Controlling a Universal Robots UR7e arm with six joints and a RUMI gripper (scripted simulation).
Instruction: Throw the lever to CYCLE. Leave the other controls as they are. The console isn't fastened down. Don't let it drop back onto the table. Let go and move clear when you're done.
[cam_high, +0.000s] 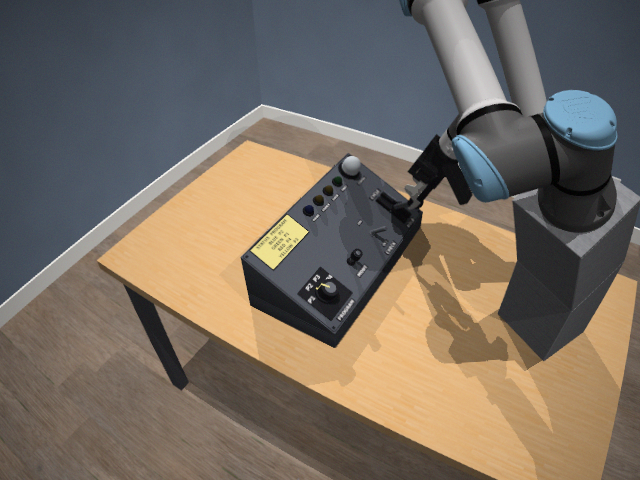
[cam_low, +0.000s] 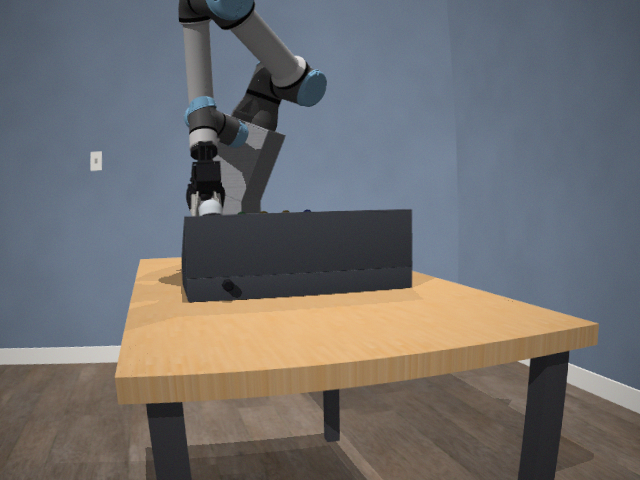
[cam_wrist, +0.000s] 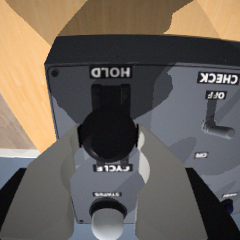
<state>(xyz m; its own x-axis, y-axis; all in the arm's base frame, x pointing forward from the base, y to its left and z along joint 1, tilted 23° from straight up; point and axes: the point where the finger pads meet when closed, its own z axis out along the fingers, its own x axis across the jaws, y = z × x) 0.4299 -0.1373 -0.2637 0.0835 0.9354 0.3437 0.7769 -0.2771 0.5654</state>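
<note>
The dark console (cam_high: 289, 304) (cam_low: 297, 248) (cam_wrist: 65, 55) sits on the wooden table (cam_high: 170, 227) (cam_low: 310, 335). Its lever (cam_high: 399, 207) (cam_wrist: 109, 131) has a round black knob in a slot between the HOLD label (cam_wrist: 111, 72) and the CYCLE label (cam_wrist: 115, 168). In the wrist view the knob lies nearer the CYCLE label. My gripper (cam_high: 413, 200) (cam_low: 205, 205) (cam_wrist: 109, 125) comes down over the console's right rear corner. Its two grey fingers are shut on the lever knob from both sides.
Other controls on the panel are the CHECK toggle (cam_high: 381, 236) (cam_wrist: 217, 129), a white ball button (cam_high: 351, 165) (cam_low: 210, 206) (cam_wrist: 107, 220), a row of lamps (cam_high: 323, 198), a black button (cam_high: 356, 255), the PROGRAM dial (cam_high: 327, 292) and a yellow card (cam_high: 279, 241). The grey robot pedestal (cam_high: 563, 268) stands to the right.
</note>
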